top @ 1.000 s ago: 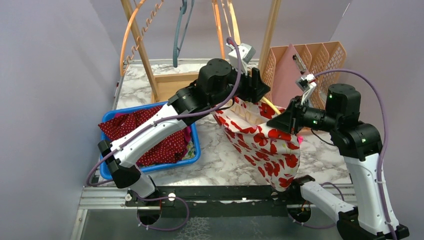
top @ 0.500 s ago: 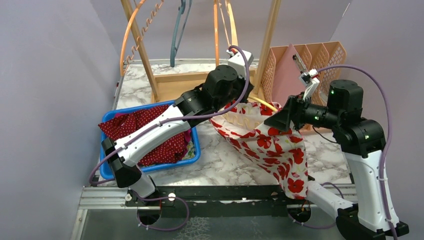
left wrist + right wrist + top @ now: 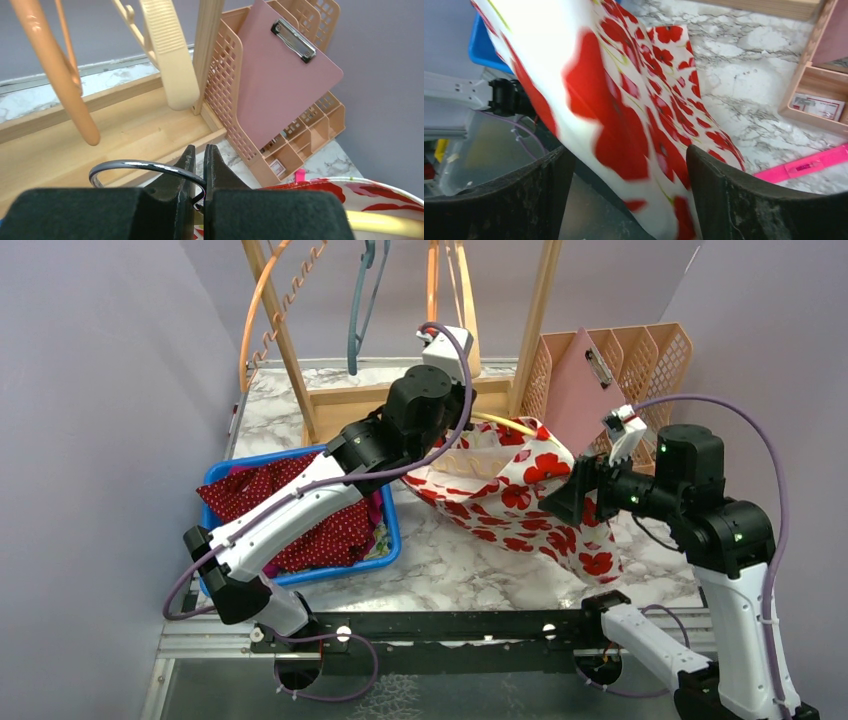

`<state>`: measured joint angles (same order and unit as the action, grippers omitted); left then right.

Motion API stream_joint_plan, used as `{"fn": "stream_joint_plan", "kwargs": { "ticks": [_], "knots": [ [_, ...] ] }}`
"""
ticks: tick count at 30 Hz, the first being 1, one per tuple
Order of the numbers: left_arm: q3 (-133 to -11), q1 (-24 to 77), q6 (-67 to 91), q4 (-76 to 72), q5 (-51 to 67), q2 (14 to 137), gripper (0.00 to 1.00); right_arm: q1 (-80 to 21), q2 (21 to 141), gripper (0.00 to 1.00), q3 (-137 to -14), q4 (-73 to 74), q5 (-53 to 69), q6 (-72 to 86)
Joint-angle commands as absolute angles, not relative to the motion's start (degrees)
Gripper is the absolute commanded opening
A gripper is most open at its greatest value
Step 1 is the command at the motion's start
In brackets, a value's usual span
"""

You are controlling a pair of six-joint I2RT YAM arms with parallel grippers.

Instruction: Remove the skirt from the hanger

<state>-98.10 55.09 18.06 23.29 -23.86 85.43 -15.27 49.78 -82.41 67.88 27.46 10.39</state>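
While the left jaws pinch the chrome hook point(image 3: 130, 165) of the yellow hanger point(image 3: 380, 222), the right jaws stand spread facing the skirt point(image 3: 510, 495). It drapes from that hanger above the worktop point(image 3: 450, 560), not yet freed.

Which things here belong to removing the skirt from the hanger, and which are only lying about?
Job: skirt, hanger, left tool shut on its hook, right tool open around the skirt.
Lying about: blue basket, pink clipboard, orange organiser, spare hangers, wooden rack.
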Motion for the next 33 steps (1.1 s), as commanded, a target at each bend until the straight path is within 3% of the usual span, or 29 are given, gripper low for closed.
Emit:
{"fn": "stream_joint_plan", "kwargs": {
  "ticks": [1, 6, 12, 15, 19, 22, 30, 31, 33],
  "knots": [
    [-98.7, 52.7, 17.9, 20.4, -26.1, 81.2, 0.0, -15.0, 47.2, 0.83, -79.1, 67.0, 24.5, 9.0],
    [-97.8, 50.1, 17.9, 21.2, -24.9, 79.5, 0.0, -15.0, 43.3, 0.77, -74.8, 62.3, 24.4, 9.3],
    [-96.7, 47.6, 19.8, 22.2, -22.1, 77.8, 0.0, -15.0, 42.0, 0.47, -70.1, 54.4, 24.8, 10.7],
    [-96.2, 46.6, 21.0, 22.2, -20.3, 77.1, 0.0, -15.0, 41.5, 0.46, -67.7, 47.9, 25.4, 12.2],
    [-95.5, 46.0, 21.6, 22.7, -18.8, 76.4, 0.0, -15.0, 44.0, 0.61, -67.4, 43.5, 21.8, 13.0],
    [-94.4, 45.6, 22.6, 22.7, -18.4, 75.3, 0.0, -15.0, 46.3, 0.62, -67.7, 43.0, 18.1, 12.5],
    [-94.7, 44.7, 22.7, 22.2, -20.5, 75.6, 0.0, -15.0, 46.5, 0.17, -68.4, 43.9, 18.3, 12.2],
    [-94.9, 44.7, 22.9, 21.8, -21.5, 75.8, 0.0, -15.0, 46.0, 0.07, -68.4, 44.8, 17.1, 12.4],
    [-94.8, 44.7, 24.4, 21.3, -24.6, 75.8, 0.0, -15.0, 44.7, 0.01, -68.8, 46.7, 12.8, 13.9]
  ]
}}
